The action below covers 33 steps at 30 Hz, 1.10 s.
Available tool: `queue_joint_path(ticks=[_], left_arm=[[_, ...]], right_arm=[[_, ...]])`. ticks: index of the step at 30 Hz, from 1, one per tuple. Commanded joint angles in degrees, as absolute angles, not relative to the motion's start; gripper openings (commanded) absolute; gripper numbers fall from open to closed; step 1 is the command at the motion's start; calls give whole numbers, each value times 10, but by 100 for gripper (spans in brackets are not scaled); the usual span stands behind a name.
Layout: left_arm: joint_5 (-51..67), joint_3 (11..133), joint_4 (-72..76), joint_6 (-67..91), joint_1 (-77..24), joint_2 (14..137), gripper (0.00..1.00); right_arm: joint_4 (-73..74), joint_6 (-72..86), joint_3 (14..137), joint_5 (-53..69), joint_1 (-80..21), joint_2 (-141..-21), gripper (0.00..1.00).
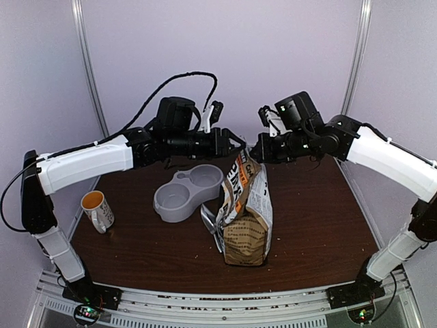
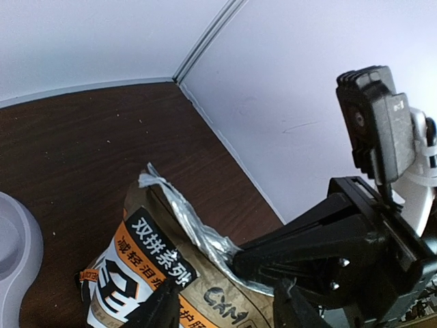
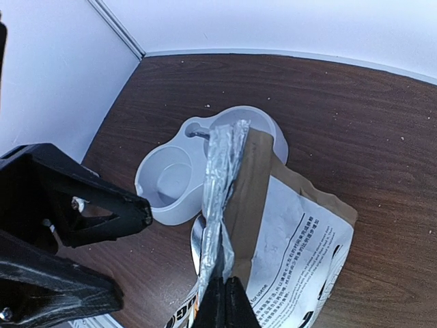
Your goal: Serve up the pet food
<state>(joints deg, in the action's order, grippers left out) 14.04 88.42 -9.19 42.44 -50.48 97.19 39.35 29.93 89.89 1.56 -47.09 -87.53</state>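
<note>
Pinching the foil lip [image 3: 222,171] of the bag [image 1: 246,219], the right gripper [image 3: 222,304] is clamped flat on the crumpled top edge. The bag stands upright mid-table [image 1: 321,225], a little toward the near edge, with its long axis vertical. Its mouth seam runs away from the right fingers toward the grey double bowl [image 1: 184,195], which sits just beside the bag on its left.

The pet food is not visible (presumably inside the bag). The left gripper [image 1: 233,143] hovers at the bag top from the left, fingers spread, grasping nothing I can make out. Its wrist view shows the tips only at the bottom edge, so contact with the panel is uncertain.

Both forearms are level and reach inward, wrists nearly meeting above the bag. The left arm is nearer the free lip. Judged next step: it takes that lip and parts the mouth.
</note>
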Motion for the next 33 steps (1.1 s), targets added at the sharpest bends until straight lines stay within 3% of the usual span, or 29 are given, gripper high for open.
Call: queue_joint_path(ticks=[1, 15, 22, 33], left_arm=[[173, 903, -65, 431, -498, 989, 51], [200, 912, -47, 444, -487, 1012, 57], [215, 914, -45, 451, -483, 1026, 44], [252, 911, -16, 467, -474, 1044, 42]], right_arm=[[317, 330, 837, 105, -455, -835, 0], [276, 345, 810, 151, -445, -825, 0], [280, 340, 807, 145, -443, -821, 0], [269, 319, 797, 160, -442, -814, 0]])
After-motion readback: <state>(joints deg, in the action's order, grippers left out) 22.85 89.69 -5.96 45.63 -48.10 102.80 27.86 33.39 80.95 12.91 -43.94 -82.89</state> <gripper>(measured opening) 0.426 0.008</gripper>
